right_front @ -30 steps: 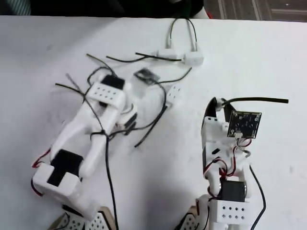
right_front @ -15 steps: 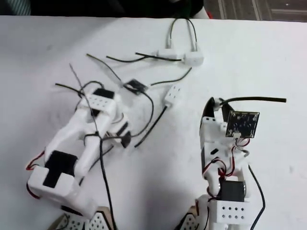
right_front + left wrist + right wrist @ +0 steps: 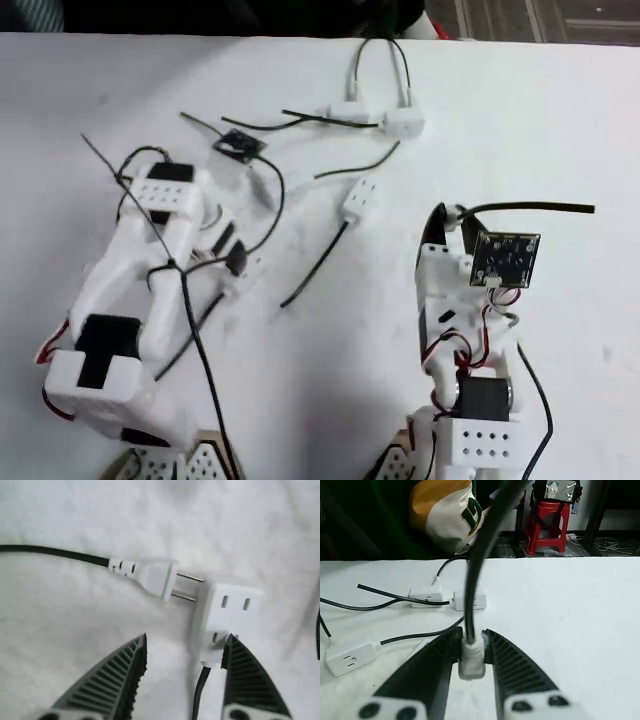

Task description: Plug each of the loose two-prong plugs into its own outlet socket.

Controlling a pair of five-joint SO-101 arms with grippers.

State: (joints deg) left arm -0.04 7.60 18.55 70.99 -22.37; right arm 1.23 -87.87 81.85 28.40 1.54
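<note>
In the left wrist view a white two-prong plug [image 3: 152, 575] on a black cord lies on the table. Its prongs point at the side of a white outlet socket [image 3: 227, 605]; they are not plugged in. My left gripper [image 3: 186, 640] stands open just short of both, one fingertip [image 3: 232, 650] at the socket's near corner. From above, the left gripper [image 3: 232, 252] sits left of centre. My right gripper [image 3: 472, 631] is shut on another white plug [image 3: 470, 662], its cord rising. From above, the right gripper [image 3: 440, 222] is right of a loose socket [image 3: 360, 197].
Two more white sockets [image 3: 345, 112] [image 3: 403, 123], joined by a looped cable, lie near the table's far edge. Several loose black cords [image 3: 300, 125] cross the middle. A stiff black cord [image 3: 530, 208] juts right from the right gripper. Bare tabletop [image 3: 560, 120] lies to the right.
The left arm has swung leftward across the table, carrying its camera board away from the loose socket. The right arm has stayed put with its plug.
</note>
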